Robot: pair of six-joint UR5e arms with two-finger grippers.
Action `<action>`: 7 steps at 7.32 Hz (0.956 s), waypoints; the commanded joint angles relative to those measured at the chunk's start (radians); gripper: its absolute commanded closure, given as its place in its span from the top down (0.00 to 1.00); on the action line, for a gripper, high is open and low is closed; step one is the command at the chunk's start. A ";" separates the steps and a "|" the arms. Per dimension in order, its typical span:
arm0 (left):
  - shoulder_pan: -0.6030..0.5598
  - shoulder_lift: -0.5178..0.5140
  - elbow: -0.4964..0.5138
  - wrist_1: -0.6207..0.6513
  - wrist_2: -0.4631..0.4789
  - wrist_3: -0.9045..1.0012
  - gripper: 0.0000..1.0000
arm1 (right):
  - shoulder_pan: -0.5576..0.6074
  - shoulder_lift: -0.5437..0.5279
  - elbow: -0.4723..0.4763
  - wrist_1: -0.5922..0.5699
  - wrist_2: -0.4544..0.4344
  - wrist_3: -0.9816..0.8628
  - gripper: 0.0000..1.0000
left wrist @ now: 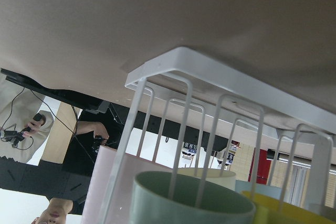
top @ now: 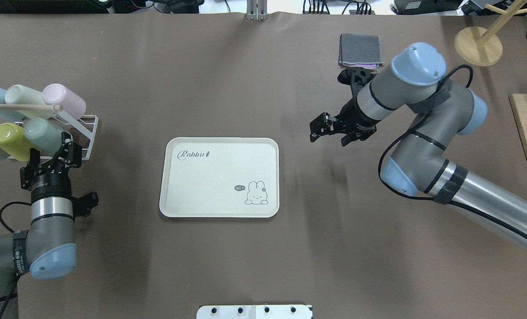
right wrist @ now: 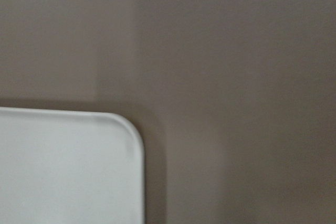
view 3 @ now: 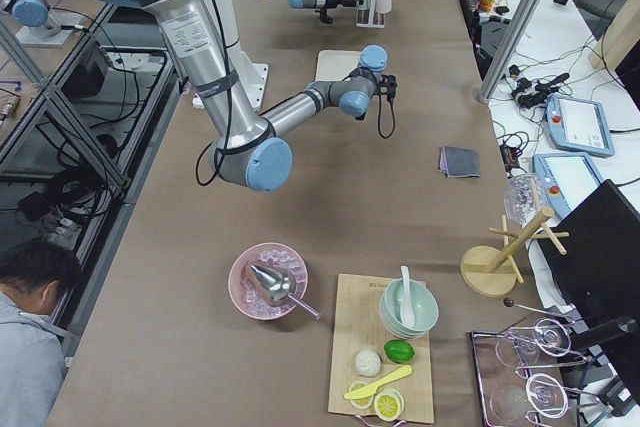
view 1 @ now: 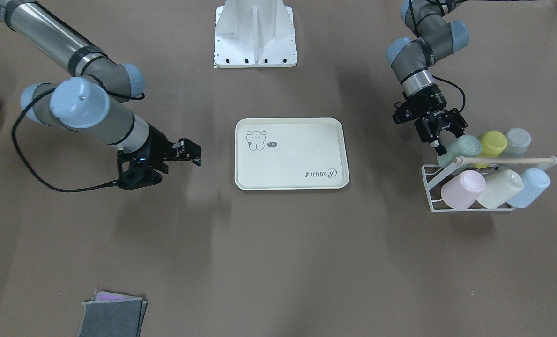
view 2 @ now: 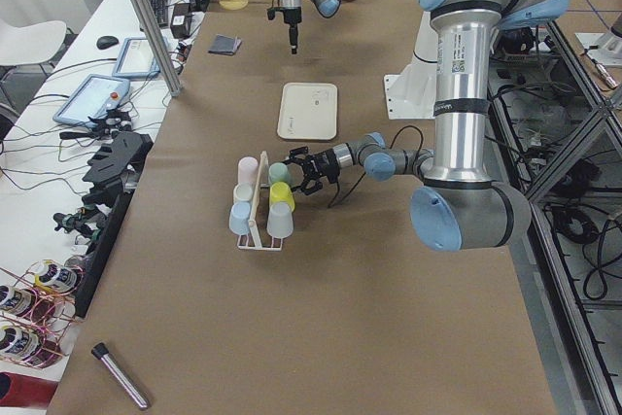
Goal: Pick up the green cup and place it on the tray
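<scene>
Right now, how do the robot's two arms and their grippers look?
Both the left arm and the right arm are silver-grey tubes with pale blue joint caps and black bands. The left gripper and right gripper are black, with two fingers each. A black cable runs beside each wrist.

Clock read on the overhead view, 12 away from the robot: tray [top: 219, 177] sits mid-table, base plate [top: 254, 311] at its 6, cup rack [top: 75, 126] well apart at its 9–10. The task cup [top: 44, 133] lies in the rack's near row at the end toward the tray, with the left gripper [top: 52, 153] just beside it at its 6. The right gripper [top: 327, 130] hangs at the tray's 2, folded cloths [top: 361, 49] at that gripper's 12–1.
</scene>
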 commanded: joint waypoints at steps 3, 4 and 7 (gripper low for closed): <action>-0.014 -0.026 0.012 0.000 0.000 0.036 0.97 | 0.196 -0.297 0.182 0.002 0.036 -0.316 0.98; -0.021 -0.030 0.020 0.000 0.000 0.037 0.97 | 0.214 -0.340 0.181 0.002 0.035 -0.352 0.98; -0.028 -0.032 0.037 -0.007 0.002 0.036 0.96 | 0.428 -0.434 0.094 -0.071 -0.007 -0.700 0.99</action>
